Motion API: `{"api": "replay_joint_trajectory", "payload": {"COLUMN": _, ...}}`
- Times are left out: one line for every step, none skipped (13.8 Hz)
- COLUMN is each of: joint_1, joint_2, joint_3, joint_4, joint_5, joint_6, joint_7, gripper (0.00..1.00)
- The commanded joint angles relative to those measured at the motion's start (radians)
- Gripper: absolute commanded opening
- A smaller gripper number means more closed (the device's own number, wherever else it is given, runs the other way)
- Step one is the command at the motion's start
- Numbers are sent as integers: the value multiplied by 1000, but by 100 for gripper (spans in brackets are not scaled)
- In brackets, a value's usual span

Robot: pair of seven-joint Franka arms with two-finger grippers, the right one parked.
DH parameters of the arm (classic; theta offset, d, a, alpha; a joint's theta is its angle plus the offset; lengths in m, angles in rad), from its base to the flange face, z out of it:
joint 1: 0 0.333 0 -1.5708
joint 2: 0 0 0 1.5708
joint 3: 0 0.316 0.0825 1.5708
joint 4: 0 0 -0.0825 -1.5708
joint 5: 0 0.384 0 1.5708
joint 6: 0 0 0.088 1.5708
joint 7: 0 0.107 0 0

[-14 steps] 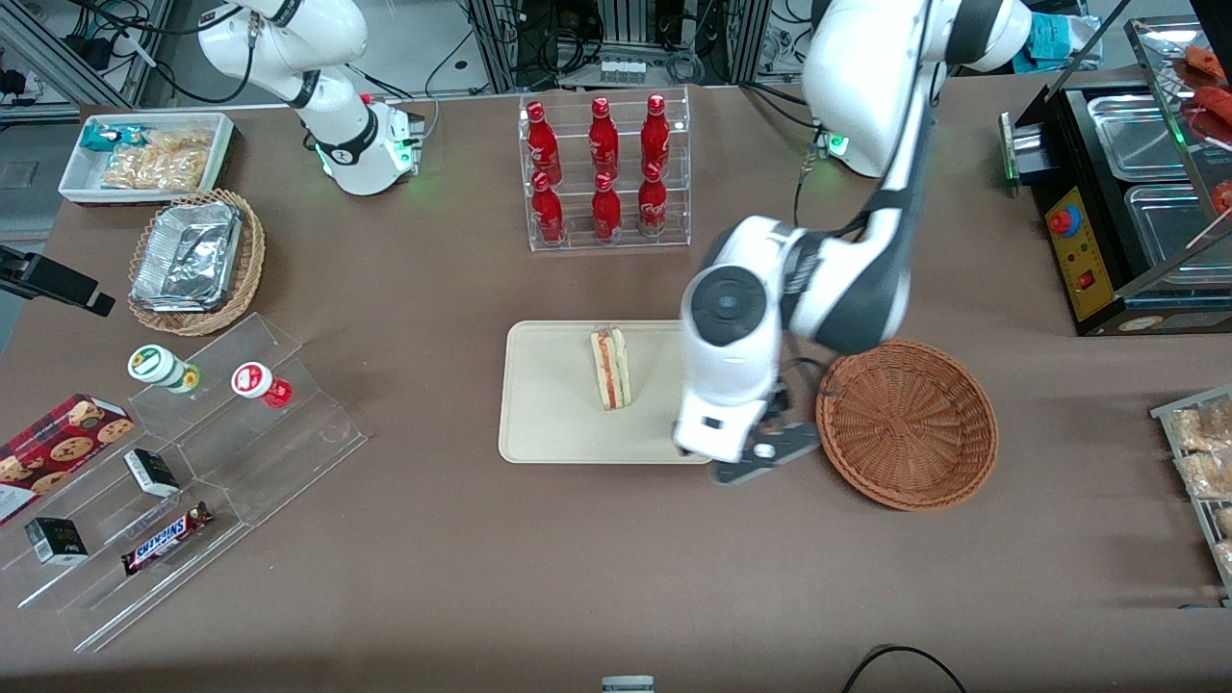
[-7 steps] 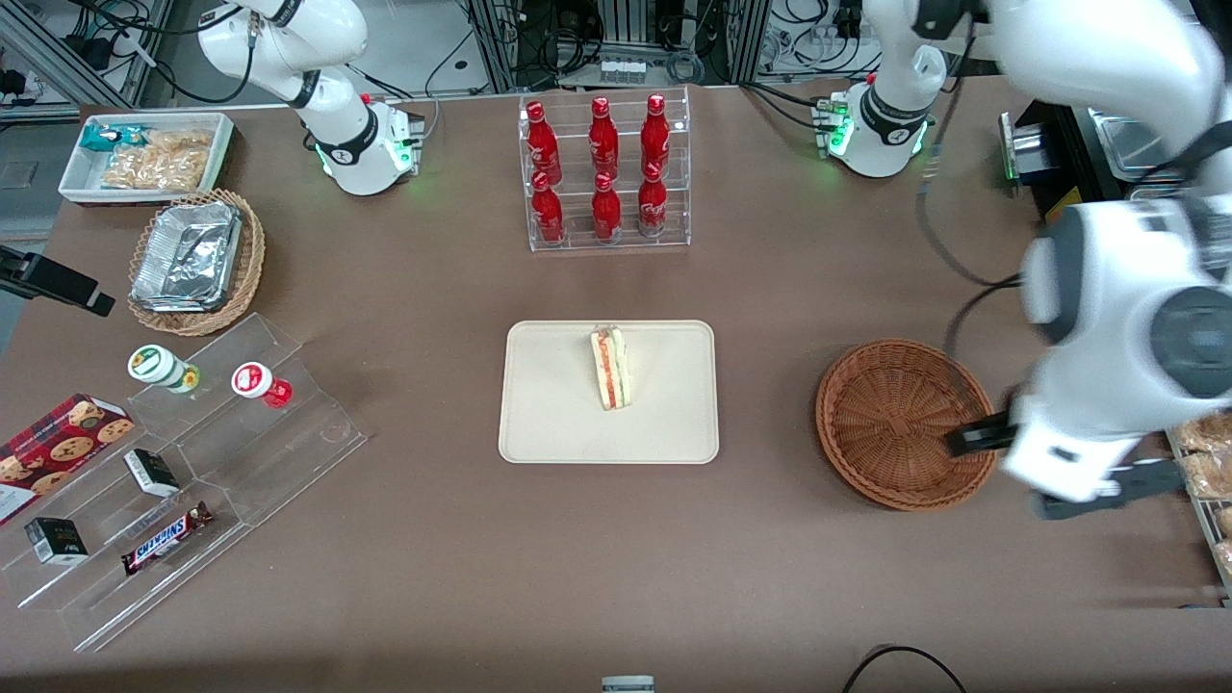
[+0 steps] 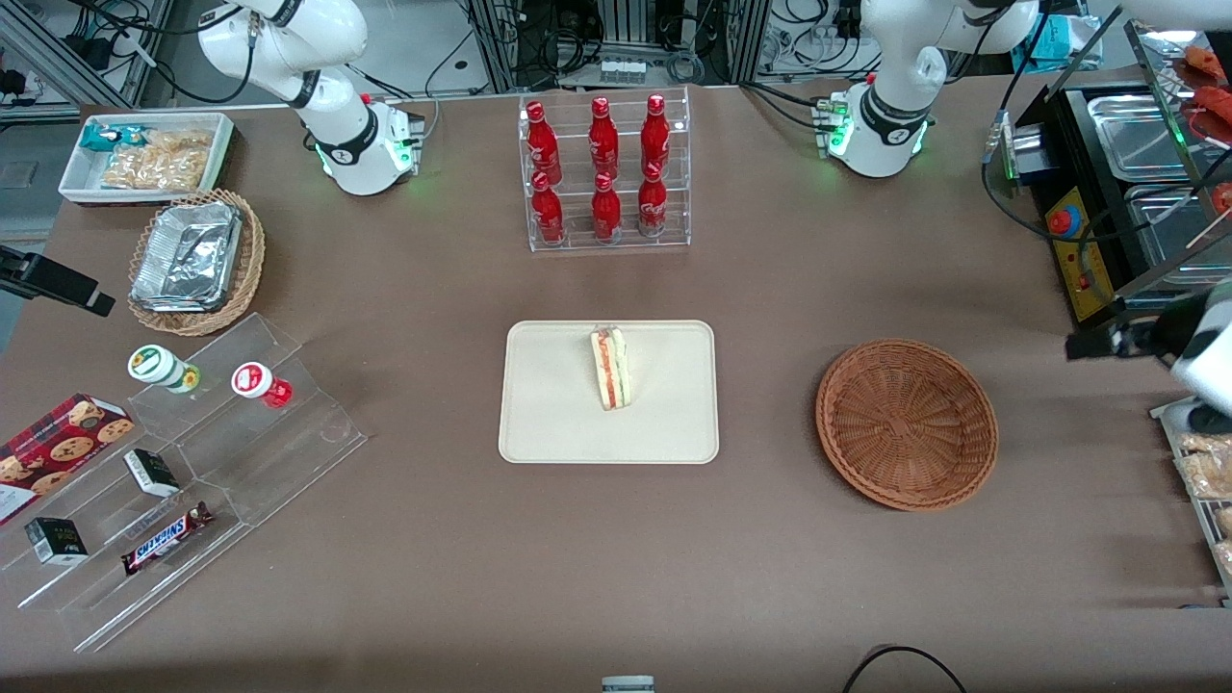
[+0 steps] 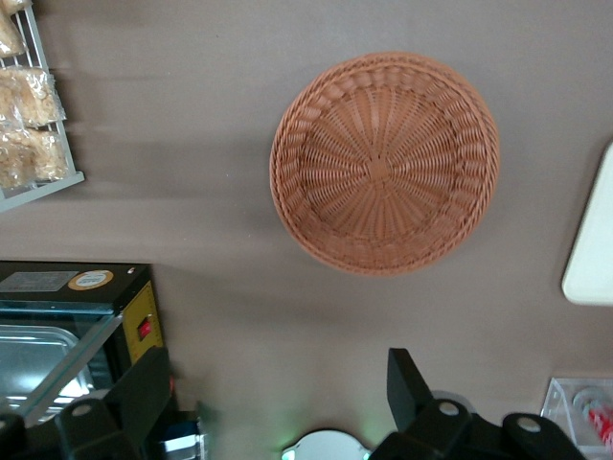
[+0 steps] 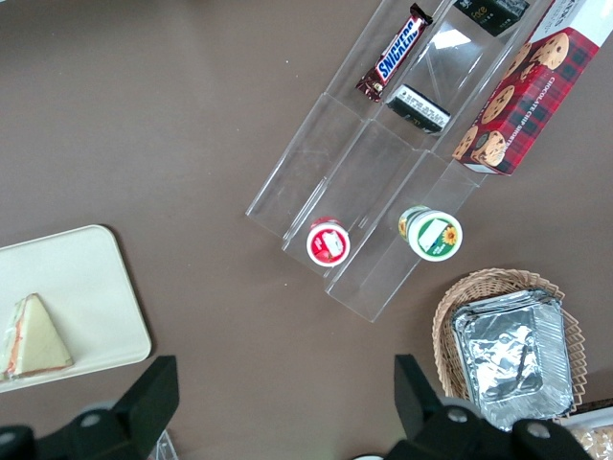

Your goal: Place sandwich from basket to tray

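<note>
Sandwich [image 3: 610,369] stands on the tray [image 3: 549,423] in my front view, well apart from the empty basket [image 3: 906,423]; my gripper [image 3: 1107,343] hangs at the working arm's end of the table. From the left wrist I see the basket [image 4: 385,163] below, fingers [image 4: 407,380] spread, holding nothing. Right wrist: sandwich [image 5: 34,335] on tray [image 5: 91,278].

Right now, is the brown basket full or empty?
Empty. The basket shows only bare weave inside, in both views. The sandwich lies on the tray. The gripper is open, near the table's working-arm end.
</note>
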Motion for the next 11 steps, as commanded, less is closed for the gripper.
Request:
{"api": "replay_joint_trajectory", "payload": {"joint_1": -2, "joint_2": -21, "joint_3": -16, "joint_4": -23, "joint_5": -9, "joint_6": -9, "joint_7": 12, "gripper": 100}}
{"api": "replay_joint_trajectory", "payload": {"joint_1": -4, "joint_2": -21, "joint_3": -20, "joint_4": -23, "joint_5": -13, "joint_6": -8, "joint_7": -10, "gripper": 100}}
{"api": "replay_joint_trajectory", "payload": {"joint_1": -5, "joint_2": -20, "joint_3": -20, "joint_4": -18, "joint_5": -24, "joint_6": -9, "joint_7": -42, "gripper": 100}}
{"api": "replay_joint_trajectory", "payload": {"joint_1": -5, "joint_2": -23, "joint_3": -20, "joint_4": -18, "joint_5": -41, "joint_6": -11, "joint_7": -73, "gripper": 100}}
{"api": "replay_joint_trajectory", "payload": {"joint_1": -1, "joint_2": -25, "joint_3": -23, "joint_4": -18, "joint_5": -50, "joint_6": -10, "joint_7": -88, "gripper": 100}}
{"api": "replay_joint_trajectory", "payload": {"joint_1": 14, "joint_2": -34, "joint_3": -49, "joint_4": -13, "joint_5": -52, "joint_6": -6, "joint_7": -94, "gripper": 100}}
{"api": "replay_joint_trajectory", "payload": {"joint_1": 65, "joint_2": -41, "joint_3": -113, "joint_4": -9, "joint_5": -43, "joint_6": 3, "joint_7": -113, "gripper": 100}}
{"api": "replay_joint_trajectory", "payload": {"joint_1": 147, "joint_2": -75, "joint_3": -229, "joint_4": -6, "joint_5": -37, "joint_6": 1, "joint_7": -158, "gripper": 100}}
{"api": "replay_joint_trajectory", "payload": {"joint_1": 254, "joint_2": -127, "joint_3": -370, "joint_4": -16, "joint_5": -9, "joint_6": -5, "joint_7": -204, "gripper": 100}}
{"api": "replay_joint_trajectory", "payload": {"joint_1": 328, "joint_2": -156, "joint_3": -489, "joint_4": -38, "joint_5": 79, "joint_6": -12, "joint_7": -220, "gripper": 100}}
{"api": "replay_joint_trajectory", "payload": {"joint_1": 376, "joint_2": -197, "joint_3": -585, "joint_4": -91, "joint_5": 176, "joint_6": -26, "joint_7": -220, "gripper": 100}}
